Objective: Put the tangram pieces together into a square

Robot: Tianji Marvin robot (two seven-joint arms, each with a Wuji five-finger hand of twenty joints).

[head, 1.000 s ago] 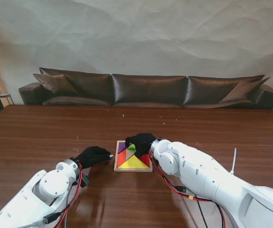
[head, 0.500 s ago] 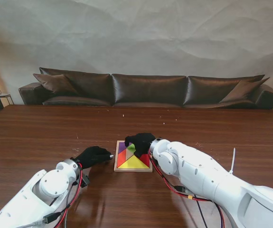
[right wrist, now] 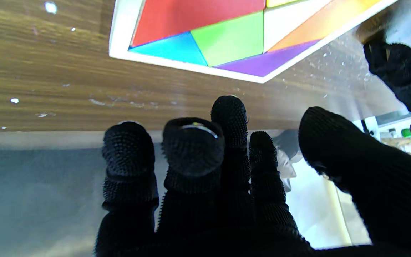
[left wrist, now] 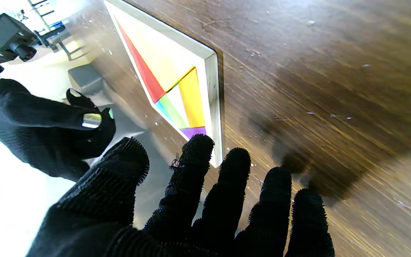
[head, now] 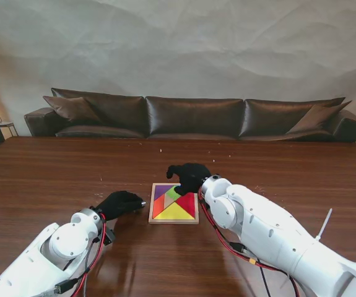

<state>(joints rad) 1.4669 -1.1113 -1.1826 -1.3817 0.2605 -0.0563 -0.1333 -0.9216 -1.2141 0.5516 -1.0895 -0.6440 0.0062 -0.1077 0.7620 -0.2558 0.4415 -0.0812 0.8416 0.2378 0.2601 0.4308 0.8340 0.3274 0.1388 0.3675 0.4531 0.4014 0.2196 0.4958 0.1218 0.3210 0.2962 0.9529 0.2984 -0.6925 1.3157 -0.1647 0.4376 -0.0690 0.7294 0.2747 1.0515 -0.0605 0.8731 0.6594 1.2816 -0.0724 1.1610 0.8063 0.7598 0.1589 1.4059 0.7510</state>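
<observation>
The wooden tangram tray lies in the middle of the table with its coloured pieces fitted into a square. The purple piece, green piece, red piece, yellow piece and orange piece all show. My right hand hovers just beyond the tray's far edge, fingers apart and holding nothing. In the right wrist view its fingers are off the tray rim. My left hand rests open left of the tray, its fingertips near the tray's corner.
The dark wooden table stretches wide around the tray. A brown leather sofa stands behind its far edge. Red and black cables hang along my right arm, near the tray's right side.
My right hand has lifted off the tray's far part and moved away from me, uncovering the green and red pieces. The left hand has stayed where it was.
</observation>
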